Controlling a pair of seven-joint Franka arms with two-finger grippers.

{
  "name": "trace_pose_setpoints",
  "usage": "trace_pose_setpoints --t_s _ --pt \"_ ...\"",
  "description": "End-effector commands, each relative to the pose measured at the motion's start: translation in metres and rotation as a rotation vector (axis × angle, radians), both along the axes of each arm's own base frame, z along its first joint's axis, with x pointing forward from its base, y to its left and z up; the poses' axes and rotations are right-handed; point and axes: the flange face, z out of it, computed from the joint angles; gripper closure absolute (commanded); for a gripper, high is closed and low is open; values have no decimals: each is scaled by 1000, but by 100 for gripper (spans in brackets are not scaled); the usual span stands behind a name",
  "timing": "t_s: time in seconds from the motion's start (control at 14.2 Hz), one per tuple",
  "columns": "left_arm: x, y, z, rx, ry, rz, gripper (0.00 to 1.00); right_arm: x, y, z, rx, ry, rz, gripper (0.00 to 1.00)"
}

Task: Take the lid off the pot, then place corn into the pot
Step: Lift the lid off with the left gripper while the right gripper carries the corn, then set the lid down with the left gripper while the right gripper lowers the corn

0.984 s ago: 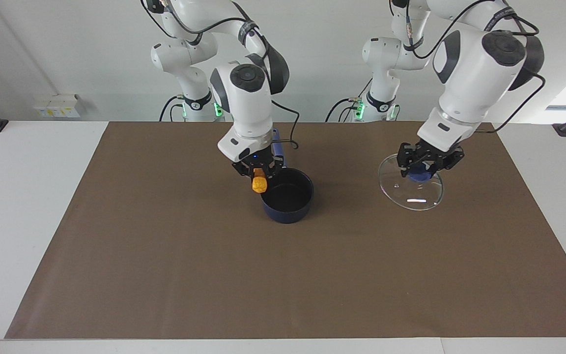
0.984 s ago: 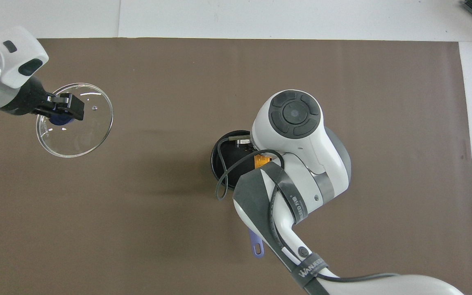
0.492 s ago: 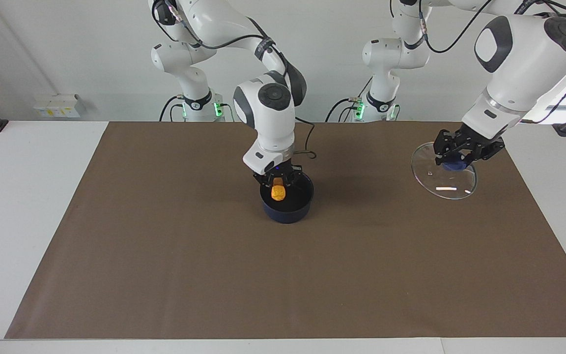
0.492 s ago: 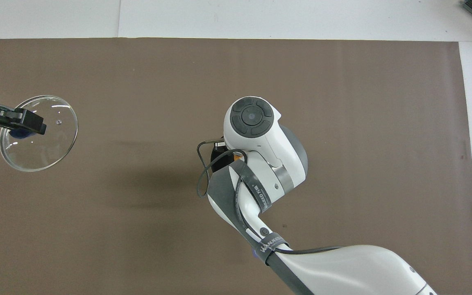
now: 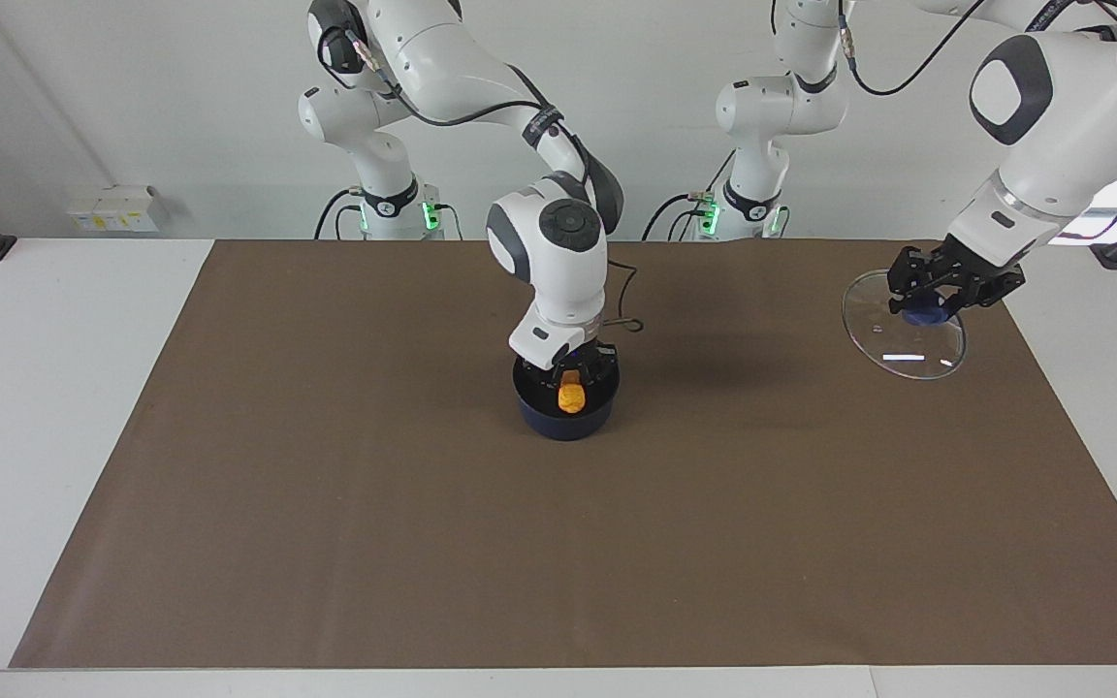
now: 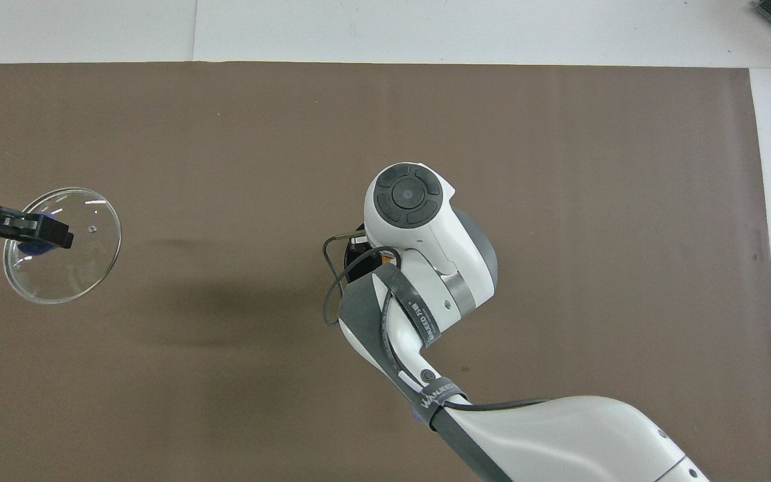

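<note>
- My right gripper (image 5: pixel 571 380) is down inside the pot (image 5: pixel 566 415), fingers closed on the corn (image 5: pixel 572 396), one stubby, bumpy yellow-orange cob that hangs upright within the pot's walls.
- I cannot tell whether the corn touches the pot's black bottom.
- From overhead the right arm's white wrist covers nearly the whole pot; only a sliver of its dark rim (image 6: pixel 353 251) shows beside the looped black cable.
- I count one pot: a small round navy saucepan, sitting at the middle of the mat (image 5: pixel 326 504).
- My left gripper (image 5: pixel 939 293) is over the mat near its side edge at the left arm's end, clamped on the blue knob (image 5: pixel 929 314) of the lid (image 5: pixel 903 325).
- The lid is one clear glass disc with a thin glass rim, held tilted; I cannot tell whether its low edge touches the mat. It is well apart from the pot.
- Overhead, the lid (image 6: pixel 64 254) shows light glints, with the left gripper (image 6: pixel 41 231) across its edge.
- The mat is a single flat, matte brown sheet on a white table (image 5: pixel 64 388).
- Two white, glossy arms are in view.
</note>
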Motion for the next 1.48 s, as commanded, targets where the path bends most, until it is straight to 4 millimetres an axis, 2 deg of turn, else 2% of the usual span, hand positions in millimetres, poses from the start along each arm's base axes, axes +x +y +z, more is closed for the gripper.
trace_pose_setpoints --t_s 0.0,0.21,0.35,0.42,0.63,0.7,0.77,0.84,0.91,1.05,1.19,1.26,1.34,1.41 --pt "-25 10 -17 -11 -34 14 100 0 0 -7 17 -10 43 100" --pt "-36 11 -42 -8 -43 21 100 -3 -3 -15 13 -1 60 100" --pt "-41 11 -59 -7 -42 24 100 -4 -4 -23 8 7 75 89" --pt "-43 18 -65 -7 -37 35 100 -5 -5 -28 6 9 75 86" --pt "-56 27 -105 -3 -47 14 100 -6 -6 -30 0 20 79 76" --pt "-61 29 -120 0 -59 16 100 -5 -7 -29 1 19 78 67" --pt "-66 29 -133 4 -73 12 100 -5 -7 -28 1 17 78 45" --pt "-70 29 -143 7 -85 9 100 -4 -7 -27 2 17 75 9" --pt "-72 30 -151 10 -95 6 100 -4 -6 -25 3 15 70 0" --pt "-77 30 -164 14 -106 9 100 -3 -7 -11 11 4 59 0" --pt "-80 30 -178 18 -118 12 100 -1 -14 13 16 -12 7 0" --pt "-80 30 -182 18 -117 13 70 -2 -16 28 25 -27 -26 0" --pt "-78 31 -181 17 -114 16 1 -2 -20 43 29 -38 -48 0" --pt "-73 31 -178 17 -116 20 0 4 -36 59 33 -53 -76 0"
